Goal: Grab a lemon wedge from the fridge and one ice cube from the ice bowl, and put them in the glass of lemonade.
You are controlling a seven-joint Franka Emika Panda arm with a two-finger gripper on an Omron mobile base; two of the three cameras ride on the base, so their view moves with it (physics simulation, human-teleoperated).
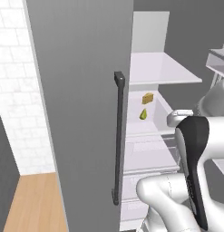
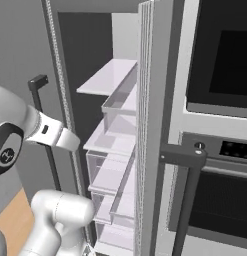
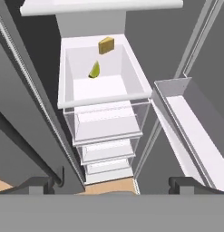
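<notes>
You're at the open fridge (image 1: 81,113), reaching for the lemon wedge (image 3: 94,70) on the far white shelf, near the tan block (image 3: 106,45). Your pincer (image 3: 111,183) is spread, empty; advance inward, then pinch.

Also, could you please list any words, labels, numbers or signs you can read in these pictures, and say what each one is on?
No readable text anywhere.
Oven control panel: faint light marks, too small and blurred to read.
Robot arm joint cap: a small pale mark, not legible.
Fridge, its shelves and the lemon wedge: no labels or signs.
</notes>
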